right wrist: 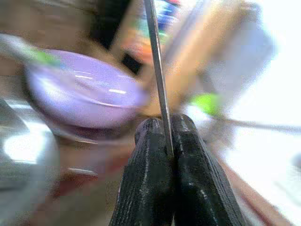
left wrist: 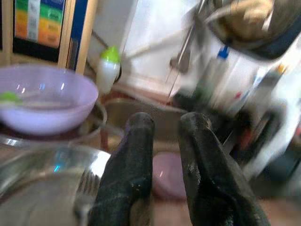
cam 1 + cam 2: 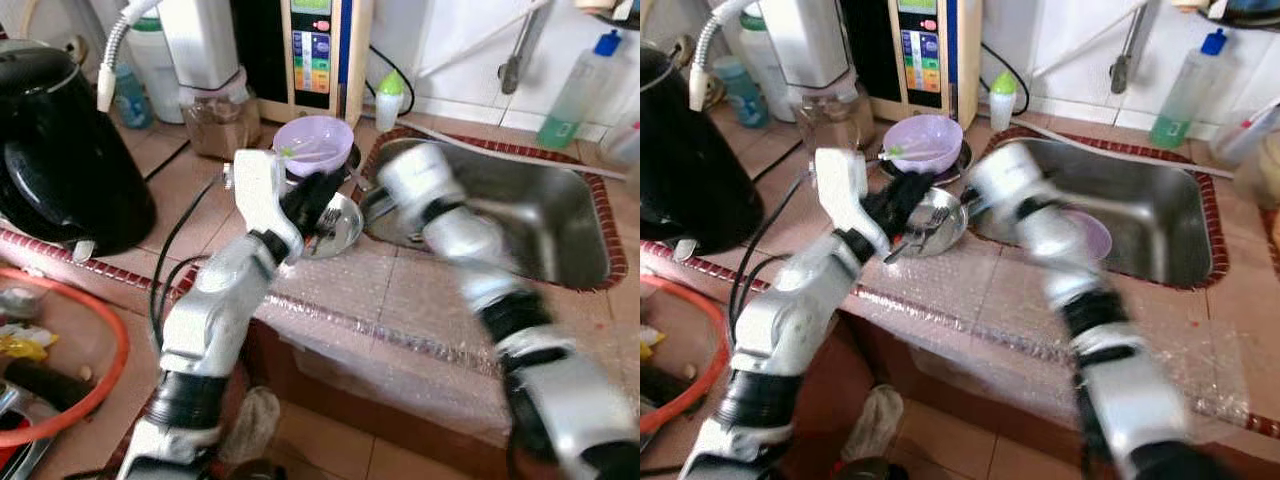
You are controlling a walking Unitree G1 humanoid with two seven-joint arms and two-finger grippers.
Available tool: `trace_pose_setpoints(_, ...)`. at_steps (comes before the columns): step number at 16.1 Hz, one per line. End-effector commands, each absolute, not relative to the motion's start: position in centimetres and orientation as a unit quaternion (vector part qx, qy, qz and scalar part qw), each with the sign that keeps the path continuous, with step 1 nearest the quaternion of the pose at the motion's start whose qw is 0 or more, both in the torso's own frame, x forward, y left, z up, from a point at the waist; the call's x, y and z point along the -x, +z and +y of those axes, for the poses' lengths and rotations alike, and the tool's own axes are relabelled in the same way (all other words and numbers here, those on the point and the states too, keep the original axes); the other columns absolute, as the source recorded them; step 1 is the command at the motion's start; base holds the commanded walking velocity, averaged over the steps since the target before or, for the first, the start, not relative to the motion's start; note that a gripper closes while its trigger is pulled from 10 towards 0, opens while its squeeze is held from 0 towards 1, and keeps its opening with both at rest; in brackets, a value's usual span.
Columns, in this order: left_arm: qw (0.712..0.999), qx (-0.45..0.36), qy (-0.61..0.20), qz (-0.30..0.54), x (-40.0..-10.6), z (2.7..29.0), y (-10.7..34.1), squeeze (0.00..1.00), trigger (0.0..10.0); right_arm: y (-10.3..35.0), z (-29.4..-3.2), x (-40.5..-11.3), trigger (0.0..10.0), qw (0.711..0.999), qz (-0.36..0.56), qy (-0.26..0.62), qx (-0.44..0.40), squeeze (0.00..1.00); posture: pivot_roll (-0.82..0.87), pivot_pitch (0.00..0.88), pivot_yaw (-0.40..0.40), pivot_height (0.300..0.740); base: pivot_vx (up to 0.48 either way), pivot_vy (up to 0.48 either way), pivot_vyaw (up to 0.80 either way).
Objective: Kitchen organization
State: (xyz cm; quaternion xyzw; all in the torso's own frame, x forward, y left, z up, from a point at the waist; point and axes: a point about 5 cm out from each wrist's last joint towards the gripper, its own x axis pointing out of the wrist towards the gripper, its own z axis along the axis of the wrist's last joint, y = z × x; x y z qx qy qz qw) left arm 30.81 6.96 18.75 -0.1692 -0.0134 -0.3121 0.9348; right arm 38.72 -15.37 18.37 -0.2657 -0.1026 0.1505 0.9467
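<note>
Right wrist view: right tool (image 1: 165,141) pinched tight on thin metal utensil handle (image 1: 157,75) — stiff, light, slippery; grip low on the shank. Left tool (image 2: 164,127) slightly parted, empty, over steel bowl (image 3: 930,222) with fork (image 2: 84,188).

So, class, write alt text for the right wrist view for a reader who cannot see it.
The right gripper pinches a thin metal rod between its shut black fingers. Behind it, blurred, sits a lilac bowl.

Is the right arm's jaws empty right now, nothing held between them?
No. In the right wrist view the right gripper is shut on a thin metal handle that sticks out from between its fingers, near the purple bowl.
</note>
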Motion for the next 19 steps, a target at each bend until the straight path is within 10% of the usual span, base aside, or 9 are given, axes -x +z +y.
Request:
trace_pose_setpoints(1,0.93,0.151,-0.335,-0.026,-30.4,6.4,19.5,1.0,10.0,18.6,-15.4,-39.0,0.0,0.949,-0.101,0.143,0.263,0.0,0.02,0.0,0.073,0.74,0.0,0.0,0.0)
trace_pose_setpoints(15,0.945,0.075,-0.318,0.028,-29.5,9.1,15.3,1.0,10.0,11.6,-21.5,-37.4,0.0,0.953,0.088,0.048,0.287,0.0,0.04,0.0,0.071,0.74,0.0,0.0,0.0)
trace_pose_setpoints(16,0.947,0.06,-0.314,0.026,-29.6,9.2,15.2,1.0,10.0,10.7,-22.0,-37.0,3.2,0.968,0.118,0.028,0.22,0.0,0.05,0.0,0.069,0.74,0.0,0.0,0.0)
trace_pose_setpoints(17,0.947,0.06,-0.314,0.026,-29.6,9.2,15.2,1.0,10.0,10.6,-22.0,-37.0,3.6,0.97,0.122,0.025,0.21,0.0,0.05,0.0,0.069,0.74,0.0,0.0,0.0)
trace_pose_setpoints(18,0.947,0.059,-0.314,0.025,-29.7,9.1,15.2,1.0,10.0,10.1,-22.2,-36.7,8.9,0.968,0.139,0.021,0.206,0.0,0.05,0.0,0.069,0.74,0.0,0.0,0.0)
trace_pose_setpoints(19,0.947,0.058,-0.314,0.025,-29.7,9.0,15.2,1.0,10.0,9.8,-22.2,-36.6,10.0,0.968,0.147,0.021,0.204,0.0,0.05,0.0,0.069,0.74,0.0,0.0,0.0)
